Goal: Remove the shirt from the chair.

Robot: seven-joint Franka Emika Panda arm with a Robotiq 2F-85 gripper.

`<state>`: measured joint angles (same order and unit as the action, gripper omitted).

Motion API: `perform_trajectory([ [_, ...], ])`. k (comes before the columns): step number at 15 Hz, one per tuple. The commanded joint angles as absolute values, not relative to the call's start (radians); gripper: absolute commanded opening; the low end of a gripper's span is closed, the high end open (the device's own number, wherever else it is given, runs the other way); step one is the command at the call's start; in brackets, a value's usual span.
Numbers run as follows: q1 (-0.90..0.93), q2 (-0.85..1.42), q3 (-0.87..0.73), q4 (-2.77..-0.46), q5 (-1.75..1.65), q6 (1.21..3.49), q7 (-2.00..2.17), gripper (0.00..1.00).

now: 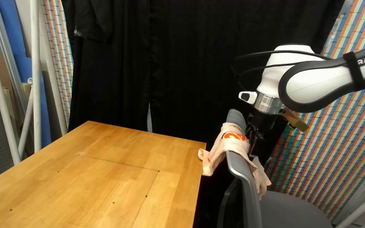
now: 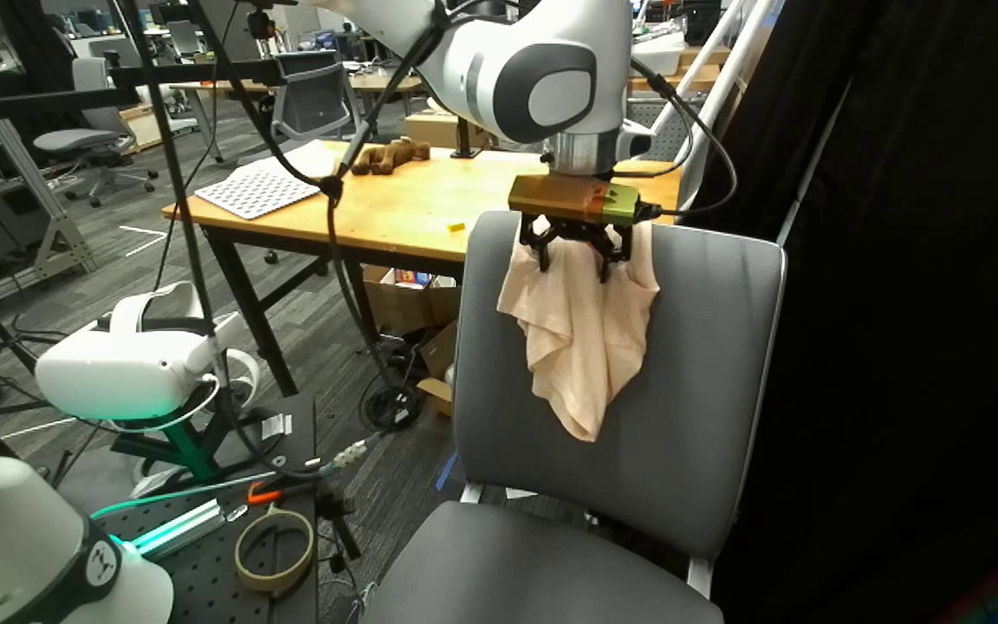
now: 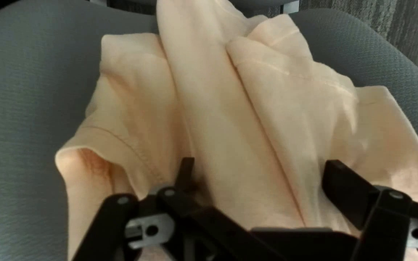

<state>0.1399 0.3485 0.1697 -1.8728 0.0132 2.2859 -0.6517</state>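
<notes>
Nearby, at the left in an exterior view, a roll of tape (image 2: 272,581) shows against a black perforated surface (image 2: 200,581), and a white headset (image 2: 122,377) sits just farther back. Right of these stands the grey chair (image 2: 620,485), its seat (image 2: 542,563) on the near side and its tall backrest (image 2: 707,364) rising behind. The peach shirt (image 2: 581,355) hangs over the top edge of that backrest, a little left of its middle, one end tapering to a point above the seat. Its other end drops on the far side, and an orange-red print (image 1: 234,136) shows near the fold. At the upper part of the cloth is the gripper (image 2: 574,265), pointing down, its fingers (image 2: 543,256) well apart, and the wrist view shows folds of the shirt in the gap; whether the tips touch the fabric cannot be told. Above it is the white arm (image 2: 610,82). Farther off, beyond the backrest, stands a wooden table (image 2: 447,191), with a small yellow piece (image 2: 456,227) by its near edge and a white perforated sheet (image 2: 265,191) at its left. A black curtain (image 2: 880,286) hangs along the right.
</notes>
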Motion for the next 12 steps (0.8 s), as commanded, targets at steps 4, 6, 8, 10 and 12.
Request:
perform_trajectory([
  [4, 0.059, 0.426, 0.253, -1.801, 0.112, 2.303, -0.899, 0.37],
  [6, 0.058, 0.412, 0.245, -1.817, 0.114, 2.313, -0.903, 0.21],
  [8, 0.059, 0.387, 0.243, -1.845, 0.113, 2.345, -0.902, 0.1],
  [10, 0.068, 0.357, 0.243, -1.891, 0.09, 2.404, -0.912, 0.06],
  [12, 0.071, 0.341, 0.247, -1.93, 0.083, 2.464, -0.931, 0.1],
])
